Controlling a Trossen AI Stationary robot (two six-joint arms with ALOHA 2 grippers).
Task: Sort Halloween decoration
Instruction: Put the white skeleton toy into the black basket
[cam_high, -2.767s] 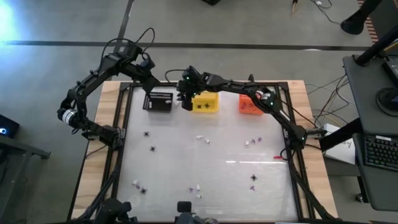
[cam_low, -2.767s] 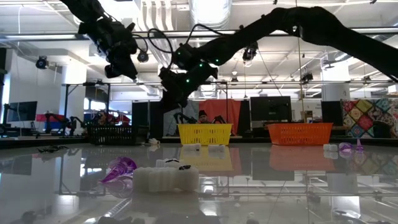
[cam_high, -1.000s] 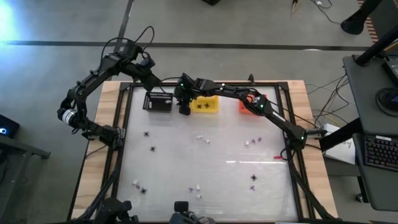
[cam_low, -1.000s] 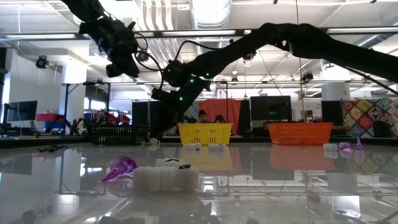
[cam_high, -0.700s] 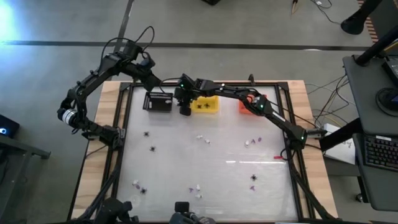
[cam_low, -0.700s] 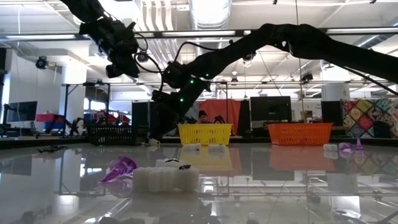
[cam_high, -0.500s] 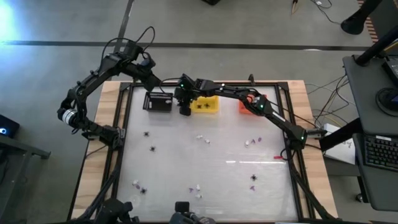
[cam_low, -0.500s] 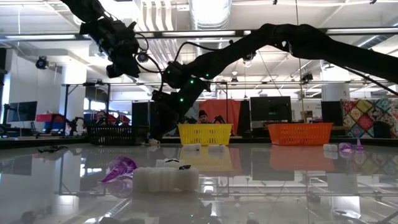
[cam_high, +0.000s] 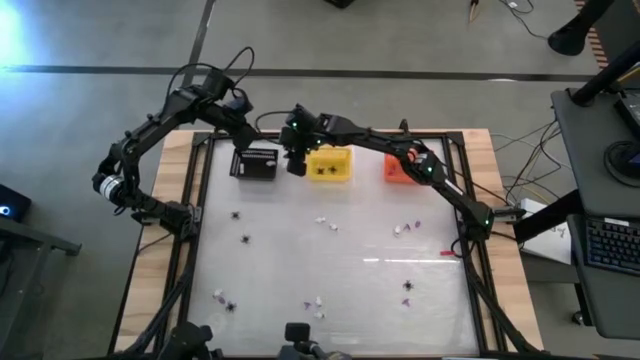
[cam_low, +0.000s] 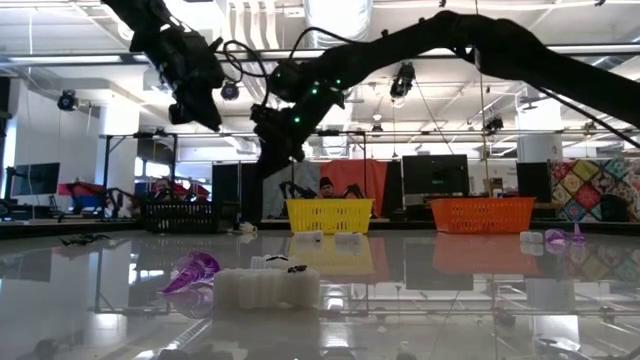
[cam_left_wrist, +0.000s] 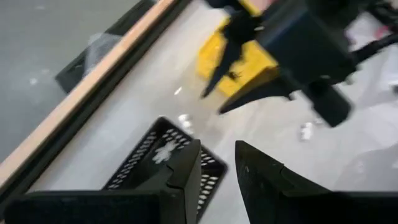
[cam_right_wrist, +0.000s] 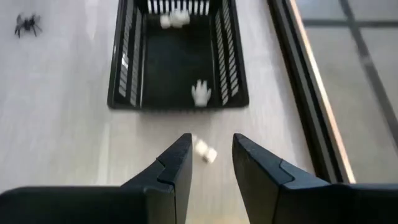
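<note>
Hovering between the black basket (cam_high: 256, 163) and yellow basket (cam_high: 330, 165), the right gripper (cam_right_wrist: 210, 163) has its jaws apart and empty; a white trinket (cam_right_wrist: 204, 151) lies on the table between them. Left gripper (cam_left_wrist: 216, 163), jaws apart, hangs above the black basket.

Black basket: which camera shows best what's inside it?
Right wrist view: it looks straight into the black basket, showing white bits. Left wrist view shows only part of it. High view shows it small; low view only side-on.
</note>
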